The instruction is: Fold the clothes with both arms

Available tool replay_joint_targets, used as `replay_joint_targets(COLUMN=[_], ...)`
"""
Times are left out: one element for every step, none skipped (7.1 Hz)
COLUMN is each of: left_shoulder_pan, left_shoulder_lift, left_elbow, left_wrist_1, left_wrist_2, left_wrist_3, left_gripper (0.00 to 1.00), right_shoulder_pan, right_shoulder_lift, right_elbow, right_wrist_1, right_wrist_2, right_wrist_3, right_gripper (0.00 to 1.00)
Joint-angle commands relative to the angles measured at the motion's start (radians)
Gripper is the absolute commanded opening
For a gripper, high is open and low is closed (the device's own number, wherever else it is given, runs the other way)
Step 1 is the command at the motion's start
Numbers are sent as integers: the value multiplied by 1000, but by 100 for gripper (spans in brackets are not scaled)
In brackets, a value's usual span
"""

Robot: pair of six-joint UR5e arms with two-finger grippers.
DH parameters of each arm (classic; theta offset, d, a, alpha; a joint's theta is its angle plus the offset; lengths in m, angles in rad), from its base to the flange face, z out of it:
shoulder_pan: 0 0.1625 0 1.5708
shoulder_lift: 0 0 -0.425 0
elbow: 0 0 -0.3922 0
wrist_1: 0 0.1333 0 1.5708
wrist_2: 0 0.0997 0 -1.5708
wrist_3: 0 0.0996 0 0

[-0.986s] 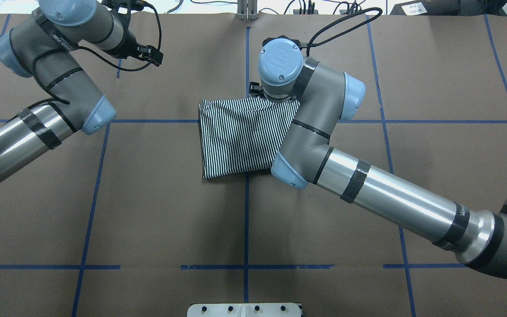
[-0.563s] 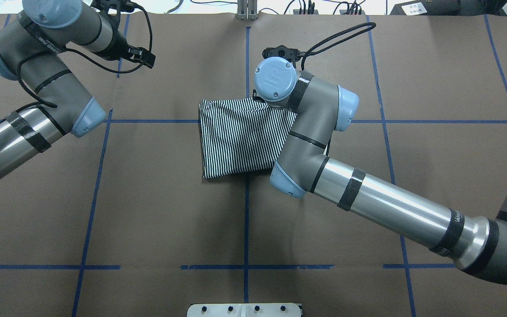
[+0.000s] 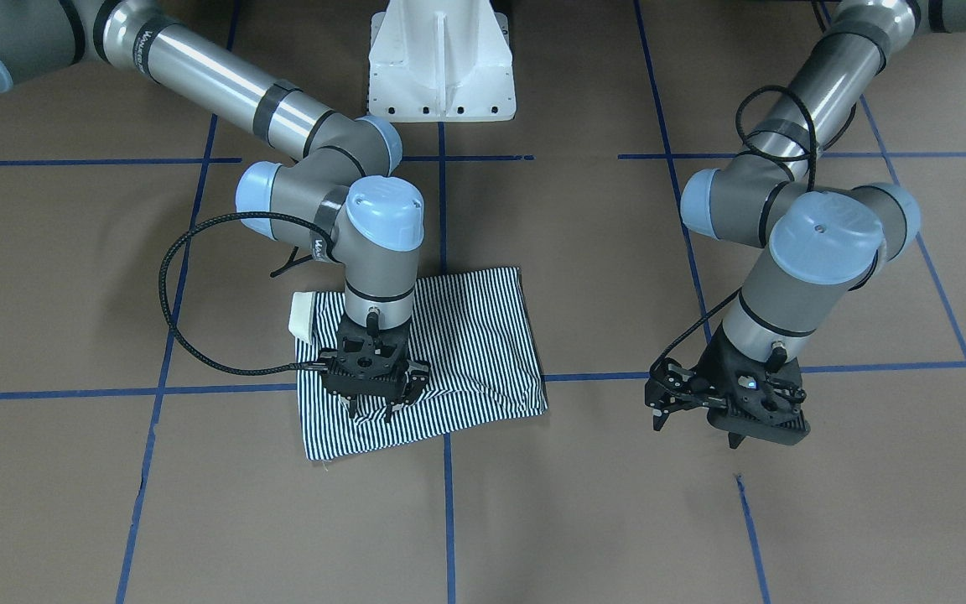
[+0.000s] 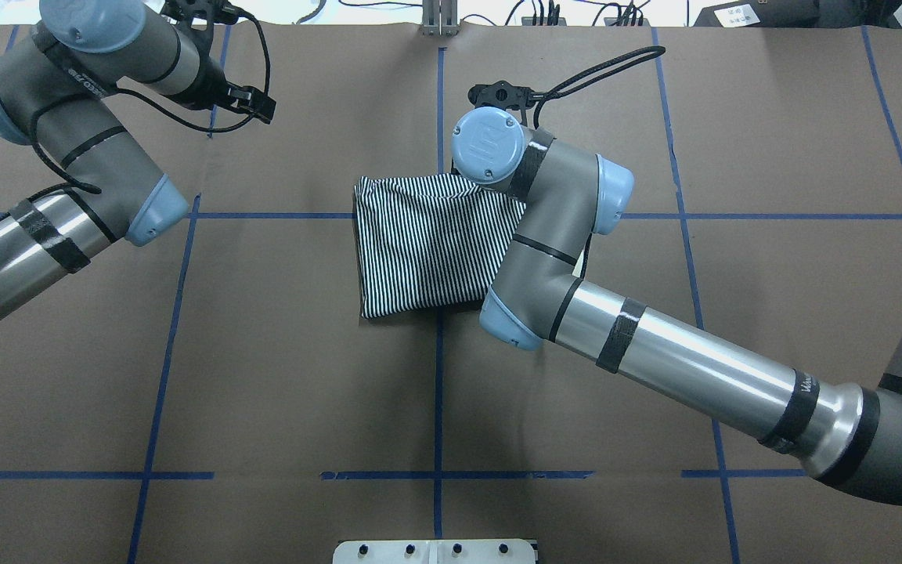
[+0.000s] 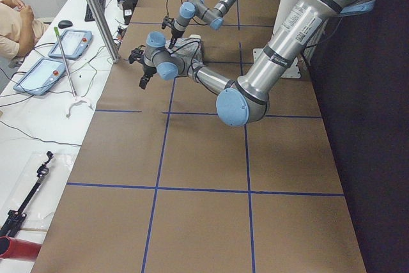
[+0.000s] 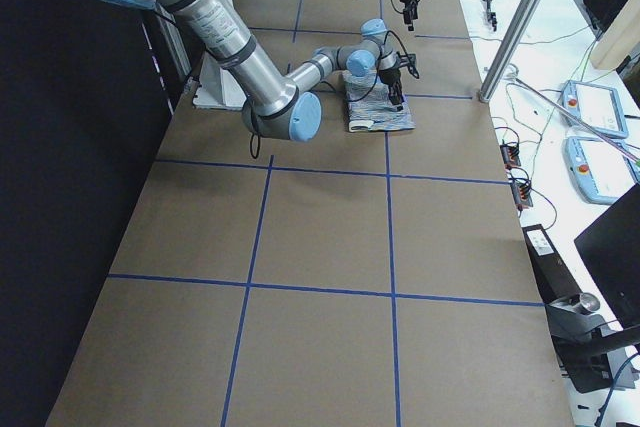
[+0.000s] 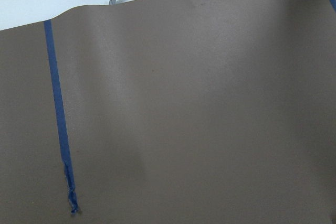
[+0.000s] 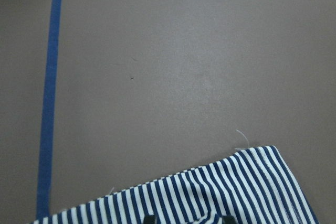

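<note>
The clothes are one navy-and-white striped shirt (image 3: 466, 352), folded into a compact rectangle near the table's middle, also seen from overhead (image 4: 427, 243). Its cream collar (image 3: 300, 319) peeks out at one corner. My right gripper (image 3: 372, 413) points down at a slant over the shirt's far edge. Its fingers are open, the tips just above the fabric, and nothing is held. In the right wrist view the striped edge (image 8: 231, 182) lies along the bottom. My left gripper (image 3: 694, 432) hangs open over bare table, well clear of the shirt, and it also shows from overhead (image 4: 257, 106).
Blue tape lines (image 4: 438, 392) divide the brown table cover into a grid. The white pedestal base (image 3: 441, 59) stands at the robot's side. Beyond the far edge are a metal post (image 5: 96, 11), tablets (image 5: 39, 75) and a seated person (image 5: 13, 23).
The right wrist has come down a little above the shirt's far edge. The left arm swung slightly outward, then stayed put. The shirt has not moved.
</note>
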Motion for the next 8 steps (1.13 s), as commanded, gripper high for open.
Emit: replay_joint_targets(left_shoulder_pan=[3, 3, 3, 3, 3, 3, 3, 3], left_shoulder_lift=[0, 0, 0, 0, -1, -1, -1, -1], left_elbow=[0, 0, 0, 0, 0, 0, 0, 0], left_wrist_1=[-2, -2, -2, -2, -2, -2, -2, -2], left_wrist_2=[0, 0, 0, 0, 0, 0, 0, 0], left_wrist_3=[0, 0, 0, 0, 0, 0, 0, 0], left_gripper=[100, 100, 100, 100, 100, 100, 100, 100], right_shoulder_pan=[0, -2, -3, -5, -5, -5, -2, 12], right_shoulder_lift=[1, 4, 4, 3, 1, -1, 2, 13], right_elbow=[-22, -22, -22, -22, -22, -22, -19, -16], right_wrist_1=[33, 30, 24, 21, 12, 7, -4, -27], right_wrist_2=[-1, -1, -1, -1, -1, -1, -1, -1], right_wrist_3=[16, 19, 19, 19, 19, 19, 16, 6], right_gripper=[55, 51, 20, 0, 0, 0, 0, 0])
